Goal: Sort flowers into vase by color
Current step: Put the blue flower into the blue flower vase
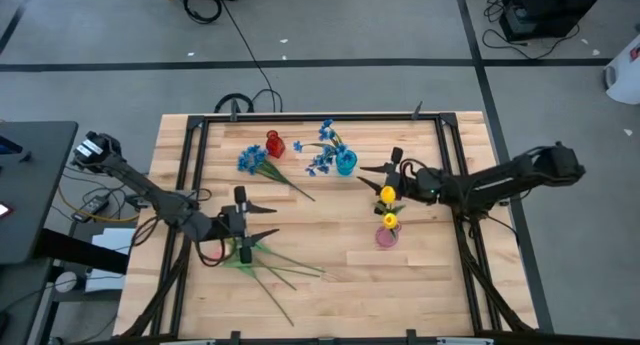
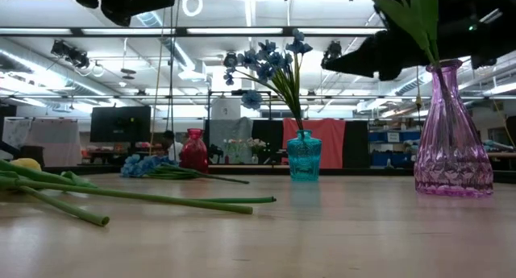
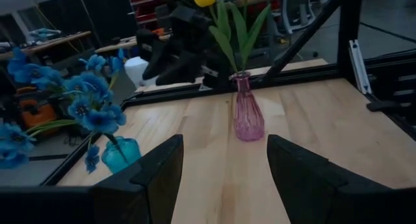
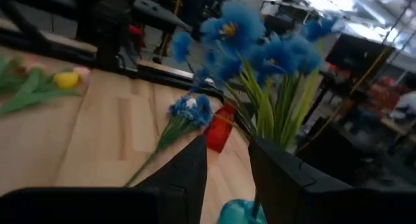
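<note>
Two yellow tulips (image 1: 388,207) upright in pink vase (image 1: 387,235)

We see grey concrete floor (image 1: 330,25) crossed by dark tape lines, black cable (image 1: 245,45) trailing over it. Behind light wooden tabletop (image 2: 322,230): long ceiling strip lights (image 2: 242,32), dark monitor screen (image 2: 119,123), red cloth panel (image 2: 334,143).

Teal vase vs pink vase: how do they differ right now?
The teal vase holds a blue spray; the pink vase holds yellow tulips. In the low view the teal vase looks short and squat, the pink vase taller with a slim neck. In the high view the teal vase stands nearer the table's far edge. Both stand upright and are see-through.
</note>
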Controlling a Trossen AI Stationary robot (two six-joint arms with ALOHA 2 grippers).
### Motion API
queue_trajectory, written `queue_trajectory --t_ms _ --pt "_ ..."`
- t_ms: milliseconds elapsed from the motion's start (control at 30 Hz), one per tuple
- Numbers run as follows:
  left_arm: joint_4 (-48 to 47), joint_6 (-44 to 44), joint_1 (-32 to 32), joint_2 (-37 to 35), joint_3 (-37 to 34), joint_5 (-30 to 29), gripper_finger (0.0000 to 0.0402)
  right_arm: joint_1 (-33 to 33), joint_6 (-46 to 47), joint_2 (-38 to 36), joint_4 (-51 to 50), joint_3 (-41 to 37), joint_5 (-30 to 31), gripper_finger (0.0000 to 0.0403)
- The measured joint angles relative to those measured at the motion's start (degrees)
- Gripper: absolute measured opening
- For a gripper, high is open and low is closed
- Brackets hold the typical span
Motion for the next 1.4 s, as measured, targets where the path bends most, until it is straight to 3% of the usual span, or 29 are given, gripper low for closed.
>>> queue_trajectory --t_ms 167,300,733,1233,1400 --pt "-0.4 -0.4 -1.4 0.0 0.0 -0.8 0.0229 -3.4 9.0 3.7 2.4 0.0 -12.4 0.0128" --pt "-0.3 -0.4 -1.6 0.0 0.0 -0.9 0.0229 -4.4 14.3 8.7 6.6 0.0 -18.0 0.0128" --pt "-4.5 -3.4 -1.5 0.1 0.0 -0.9 0.0229 -4.6 17.4 22.1 23.1 0.0 -21.1 0.0127" --pt "-15.2 -12.3 -1.3 0.1 0.0 -1.4 0.0229 -8.6 25.4 21.6 21.4 0.0 -31.2 0.0127" --pt "-18.7 -16.9 2.1 0.1 0.0 -1.7 0.0229 -12.1 26.4 20.0 18.5 0.0 -32.1 0.0127"
